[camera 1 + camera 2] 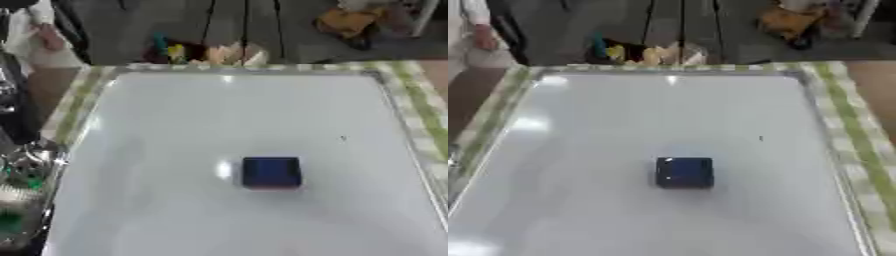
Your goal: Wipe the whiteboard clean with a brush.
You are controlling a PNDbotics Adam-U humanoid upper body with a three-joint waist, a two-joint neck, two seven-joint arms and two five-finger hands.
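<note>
A white whiteboard (175,150) lies flat and fills most of the view, its pale frame running along the far edge and down both sides. Under it shows a cloth (852,125) with green and white stripes, seen as a band along the right side and the far edge.

The brush (271,172), a dark blue block with a thin reddish strip along its near edge, sits on the whiteboard a little near of the middle and slightly right of centre in the left eye view. Nothing touches it. A bright glare spot lies on the board just left of it. A tiny dark mark (342,138) shows on the board to the far right of the brush, well apart from it.

At the left edge of the left eye view a black and silver part of the robot (22,165) stands beside the whiteboard's left frame, with some green bits on it. Only part of the left hand shows, at the left edge of the left eye view, so the state of the fingers cannot be told.

Beyond the far edge lies a dark floor with some yellow and orange things, too blurred to make out.
</note>
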